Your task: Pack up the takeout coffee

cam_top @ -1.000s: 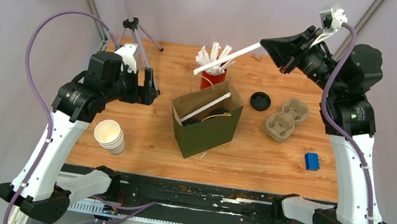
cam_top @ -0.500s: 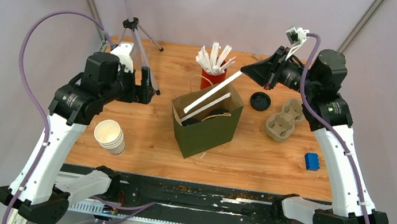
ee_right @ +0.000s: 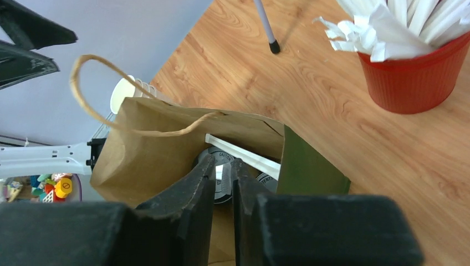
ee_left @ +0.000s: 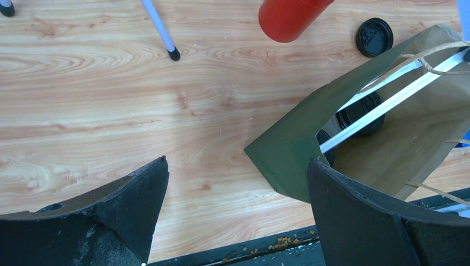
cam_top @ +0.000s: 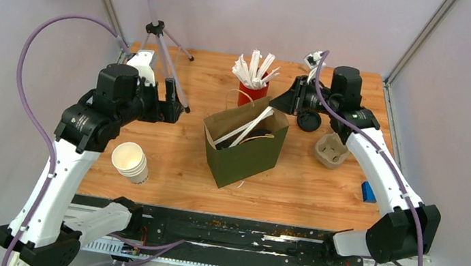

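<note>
In the bag [cam_top: 246, 158] at mid-tabletop, the coffee [ee_left: 360, 113] sits just beneath the right gripper [ee_right: 223, 166], jaws a slit apart, grip unclear; the left gripper [ee_left: 237, 166], wide open, hangs farther off.

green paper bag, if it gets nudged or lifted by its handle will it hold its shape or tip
Likely floppy: the green paper bag has thin walls, and its mouth sits skewed. Probably fairly steady, since a black-lidded cup sits low inside. The thin loop handle would probably pull the top edge inward when lifted.
</note>
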Robot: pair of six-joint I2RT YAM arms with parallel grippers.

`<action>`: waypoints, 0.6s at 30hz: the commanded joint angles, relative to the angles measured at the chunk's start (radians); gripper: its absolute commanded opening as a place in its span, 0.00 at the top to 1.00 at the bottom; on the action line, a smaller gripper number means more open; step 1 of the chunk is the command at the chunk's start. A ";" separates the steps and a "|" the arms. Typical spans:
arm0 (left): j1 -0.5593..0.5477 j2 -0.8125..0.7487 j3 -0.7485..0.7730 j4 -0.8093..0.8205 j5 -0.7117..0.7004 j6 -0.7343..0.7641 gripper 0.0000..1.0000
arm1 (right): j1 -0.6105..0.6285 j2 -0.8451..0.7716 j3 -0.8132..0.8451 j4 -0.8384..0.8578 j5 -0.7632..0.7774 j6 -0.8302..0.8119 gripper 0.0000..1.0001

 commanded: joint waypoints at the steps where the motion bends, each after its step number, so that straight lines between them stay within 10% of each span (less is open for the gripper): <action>1: 0.006 0.001 0.002 0.037 -0.001 -0.013 0.00 | 0.012 0.025 0.094 -0.066 0.068 -0.033 0.77; 18: 0.004 -0.005 0.048 0.135 -0.030 0.074 0.00 | 0.012 -0.035 0.345 -0.323 0.285 -0.100 0.31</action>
